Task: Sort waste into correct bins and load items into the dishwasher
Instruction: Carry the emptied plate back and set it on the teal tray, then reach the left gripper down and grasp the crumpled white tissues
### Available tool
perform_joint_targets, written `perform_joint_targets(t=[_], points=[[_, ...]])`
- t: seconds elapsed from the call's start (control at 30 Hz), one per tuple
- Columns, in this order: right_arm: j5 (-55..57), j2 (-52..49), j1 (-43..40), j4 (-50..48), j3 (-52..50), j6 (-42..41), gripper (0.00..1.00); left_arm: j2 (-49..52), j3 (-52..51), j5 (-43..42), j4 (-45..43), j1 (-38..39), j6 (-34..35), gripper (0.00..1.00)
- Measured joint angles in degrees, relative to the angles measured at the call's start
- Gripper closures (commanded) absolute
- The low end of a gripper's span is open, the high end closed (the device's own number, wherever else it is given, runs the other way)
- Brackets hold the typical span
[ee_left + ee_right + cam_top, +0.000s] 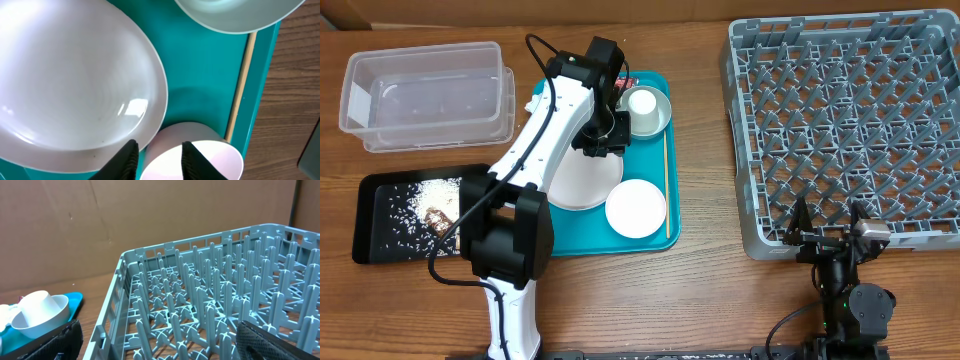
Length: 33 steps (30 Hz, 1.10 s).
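While the left end effector (pixel 603 140) hangs over the teal tray (pixel 650 243), fingers (pixel 127 160) partly spread and empty — the large plate (pixel 75 75), small dish (pixel 636 208), bowl (pixel 661 116) with cup (pixel 642 104), and stick (pixel 668 180) lie there — the right end effector (pixel 830 228) stands spread wide beside the dish rack (pixel 840 120).

The left arm (pixel 535 140) hides part of the large plate (pixel 575 188); the dish rack (pixel 735 150) is cropped at right.
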State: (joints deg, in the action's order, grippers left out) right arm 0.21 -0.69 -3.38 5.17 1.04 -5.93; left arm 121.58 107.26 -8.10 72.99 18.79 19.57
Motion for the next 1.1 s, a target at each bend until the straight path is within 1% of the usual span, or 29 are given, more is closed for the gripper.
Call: perform_joint_targets(t=[0.1,0.23,0.33,0.43,0.57,0.73,0.77,0.8,0.83,0.97,1.1], points=[[0.02,0.0,0.0,-0.04,0.0,-0.02,0.0,0.0,0.02,0.0,0.48,0.0,0.0,0.65],[-0.02,0.0,0.0,-0.04,0.0,0.0,0.0,0.26,1.4,0.0,3.82,-0.04,0.0,0.66],[0.02,0.0,0.0,-0.02,0.0,-0.02,0.0,0.5,5.27,-0.02,7.91,-0.07,0.0,0.66],[0.0,0.0,0.0,-0.02,0.0,-0.04,0.0,0.52,11.34,-0.02,12.37,-0.17,0.0,0.64],[0.0,0.0,0.0,-0.04,0.02,-0.02,0.0,0.52,21.66,-0.04,17.44,-0.79,0.04,0.42],[0.0,0.0,0.0,-0.02,0.0,-0.04,0.0,0.52,31.34,-0.24,22.14,-3.52,0.46,0.35],[0.0,0.0,0.0,-0.02,0.0,-0.02,0.0,0.52,32.33,-0.24,22.97,-4.35,0.46,0.29],[0.0,0.0,0.0,0.0,0.0,-0.02,0.0,0.52,32.74,-0.22,23.39,-4.92,0.2,0.12],[0.0,0.0,0.0,-0.04,0.02,-0.02,0.0,0.52,32.96,-0.24,23.52,-5.66,-0.04,0.0],[0.0,0.0,0.0,-0.02,0.0,-0.02,0.0,0.52,32.96,-0.22,23.58,-7.19,0.0,0.0],[0.0,0.0,0.0,0.0,0.0,-0.04,0.0,0.52,32.98,0.52,23.26,-7.13,0.0,0.0]])
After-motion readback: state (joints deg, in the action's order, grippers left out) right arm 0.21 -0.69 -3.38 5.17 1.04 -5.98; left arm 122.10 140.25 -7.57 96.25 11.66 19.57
